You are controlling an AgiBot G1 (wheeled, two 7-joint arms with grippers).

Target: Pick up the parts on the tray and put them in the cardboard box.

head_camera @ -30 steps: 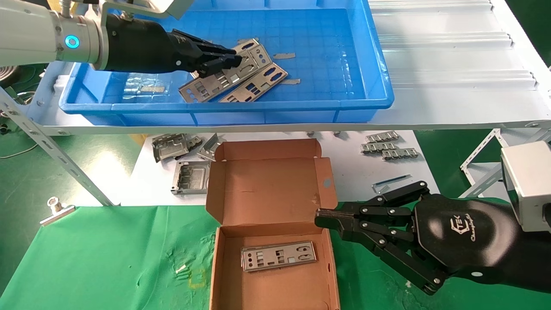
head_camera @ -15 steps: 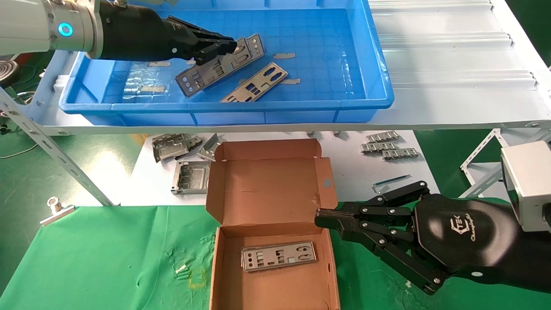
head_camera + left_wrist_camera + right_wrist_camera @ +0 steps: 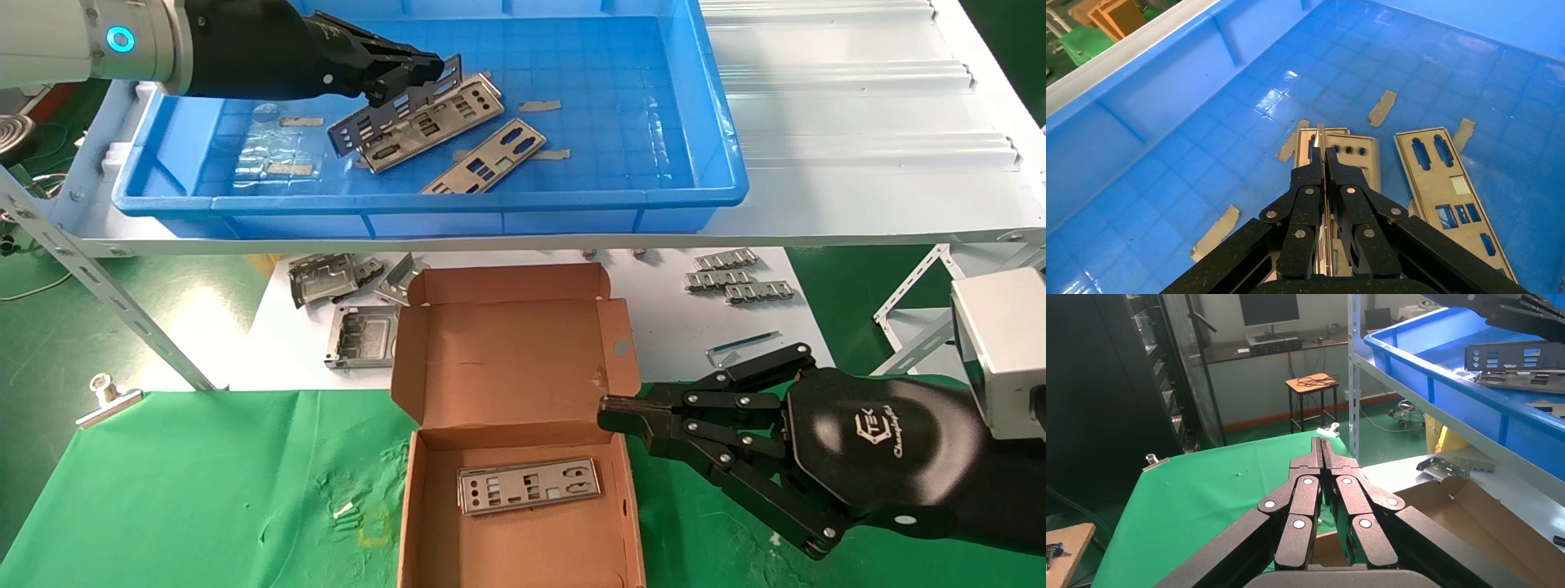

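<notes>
My left gripper is shut on one silvery punched plate and holds it on edge, lifted above the floor of the blue tray. In the left wrist view the held plate shows edge-on between the closed jaws of the left gripper. Three more plates lie in the tray; all three also show in the left wrist view. One plate lies in the open cardboard box. My right gripper is shut and empty beside the box's right wall.
Bent grey metal frames and short toothed strips lie on the white surface under the tray shelf. Bits of tape stick to the tray floor. A metal clip sits on the green cloth at the left.
My left gripper has lifted one plate off the pile and tipped it up on edge, moving slightly back and left. The right arm has not moved.
</notes>
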